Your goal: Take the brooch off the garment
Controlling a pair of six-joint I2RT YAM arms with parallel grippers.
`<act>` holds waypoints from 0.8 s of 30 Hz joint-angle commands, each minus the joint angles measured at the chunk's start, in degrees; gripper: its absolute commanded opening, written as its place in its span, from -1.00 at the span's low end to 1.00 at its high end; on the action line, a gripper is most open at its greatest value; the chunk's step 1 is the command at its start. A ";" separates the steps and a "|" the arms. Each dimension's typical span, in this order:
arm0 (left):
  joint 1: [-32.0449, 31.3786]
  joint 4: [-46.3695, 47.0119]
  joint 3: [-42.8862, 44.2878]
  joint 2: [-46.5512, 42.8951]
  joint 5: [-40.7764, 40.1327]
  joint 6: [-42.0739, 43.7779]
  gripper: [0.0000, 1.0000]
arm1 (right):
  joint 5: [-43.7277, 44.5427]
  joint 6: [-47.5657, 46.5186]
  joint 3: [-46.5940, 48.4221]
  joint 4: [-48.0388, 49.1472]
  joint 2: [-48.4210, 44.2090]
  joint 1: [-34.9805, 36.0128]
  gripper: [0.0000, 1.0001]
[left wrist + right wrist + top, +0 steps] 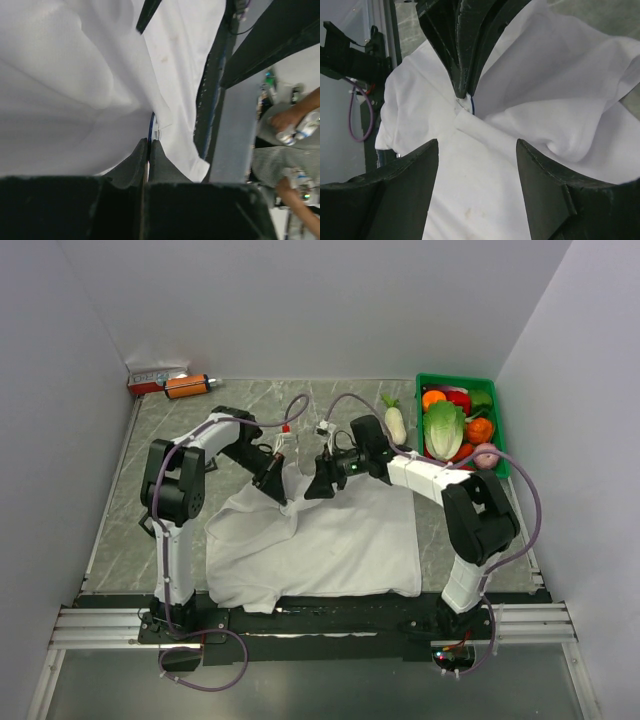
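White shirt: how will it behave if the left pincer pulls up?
Likely floppy: the garment bunches in soft folds around the shut left pincer. Probably light, so it may lift with the brooch pinched there unless the open right pincer pins it.

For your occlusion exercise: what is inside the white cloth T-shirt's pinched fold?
Only a thin edge of the small round dark-blue brooch shows by the left gripper; the T-shirt hides the rest.

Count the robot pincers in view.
2. The left pincer is shut on the brooch at a raised fold of the garment; the right pincer is open, just beside it.
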 commanded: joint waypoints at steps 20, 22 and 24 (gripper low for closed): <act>1.42 12.55 -6.95 -1.12 11.77 -11.47 -0.98 | -3.70 9.33 3.90 7.36 10.34 5.61 0.20; 1.42 13.08 -7.30 -1.38 11.60 -11.47 -0.98 | -4.31 11.69 3.64 8.68 10.87 5.26 0.12; 1.42 13.08 -7.48 -1.56 11.68 -11.38 -0.98 | -4.40 12.41 3.72 9.21 11.13 5.17 0.04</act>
